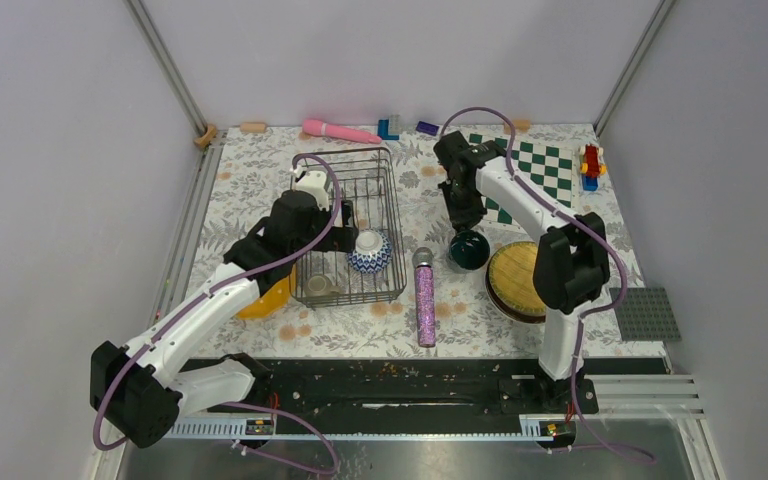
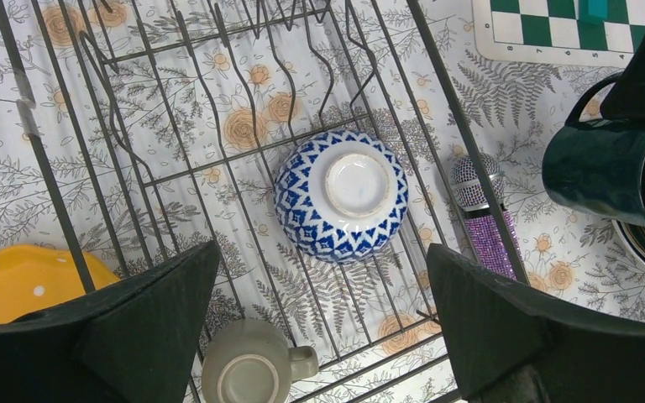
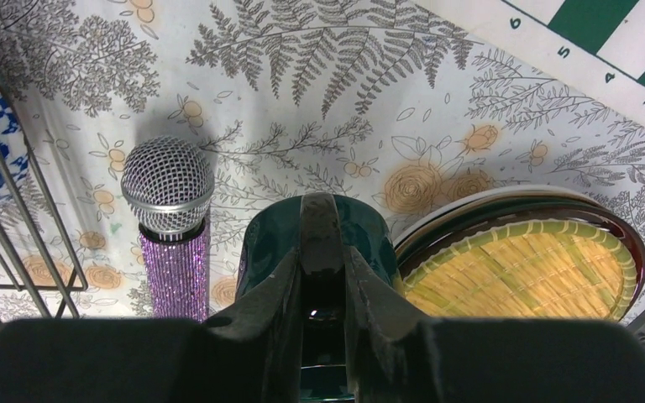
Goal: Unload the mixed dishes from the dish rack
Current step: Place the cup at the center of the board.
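**Mug out of the rack in the right gripper, bowl and cup still inside**

The right gripper (image 3: 323,252) is clamped on the teal mug (image 3: 369,231), with a strip of it pinched between the narrow-set fingers. The mug sits outside the rack, over the floral cloth between the purple mic (image 1: 425,300) and the stack of plates (image 1: 515,280), just beside both. Which part of the mug is pinched, and whether its base touches the cloth, cannot be told.

The left gripper (image 2: 323,269) is spread wide and holds nothing. It hangs above the rack (image 1: 397,230), looking down on the bowl (image 2: 341,195).

The blue-and-white bowl lies upside down on the rack's wire floor, foot ring up, toward the right side. The small grey cup (image 2: 248,374) is also in the rack, at its near edge, apart from the bowl.

A yellow plate (image 1: 270,298) with white dots lies on the cloth outside the rack's near left corner, partly under the left arm. The top of the plate stack has a woven yellow look with a green rim. The chessboard (image 1: 530,170) lies beyond the right arm.
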`<state>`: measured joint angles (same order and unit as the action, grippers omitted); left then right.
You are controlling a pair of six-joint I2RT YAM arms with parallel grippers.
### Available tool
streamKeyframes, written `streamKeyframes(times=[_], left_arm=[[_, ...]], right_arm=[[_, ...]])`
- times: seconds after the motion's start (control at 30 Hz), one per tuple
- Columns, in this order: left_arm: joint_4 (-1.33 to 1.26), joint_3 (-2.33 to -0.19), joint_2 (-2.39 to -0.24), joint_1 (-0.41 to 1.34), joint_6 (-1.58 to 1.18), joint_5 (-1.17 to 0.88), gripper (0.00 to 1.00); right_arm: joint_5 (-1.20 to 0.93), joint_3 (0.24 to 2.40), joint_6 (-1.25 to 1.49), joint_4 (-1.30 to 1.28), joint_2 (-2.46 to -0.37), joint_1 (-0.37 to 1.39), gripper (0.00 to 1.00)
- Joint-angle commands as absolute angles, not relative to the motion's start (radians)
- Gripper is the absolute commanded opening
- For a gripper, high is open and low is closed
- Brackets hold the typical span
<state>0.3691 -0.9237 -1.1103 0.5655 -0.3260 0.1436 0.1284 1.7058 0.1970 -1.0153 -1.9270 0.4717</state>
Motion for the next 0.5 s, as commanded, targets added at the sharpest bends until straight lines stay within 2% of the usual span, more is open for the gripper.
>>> streamKeyframes(times=[0.0,0.47], left_arm=[[0.367,-0.967,-1.112,0.566,-0.335,0.181,0.99],[0.372,-0.969,-1.125,0.566,-0.337,0.201,0.99]], right_arm=[[0.106,1.789,0.163,-1.075,-1.960,0.449,0.00],[0.110,1.926,0.142,-1.141,-2.125,0.417,0.01]])
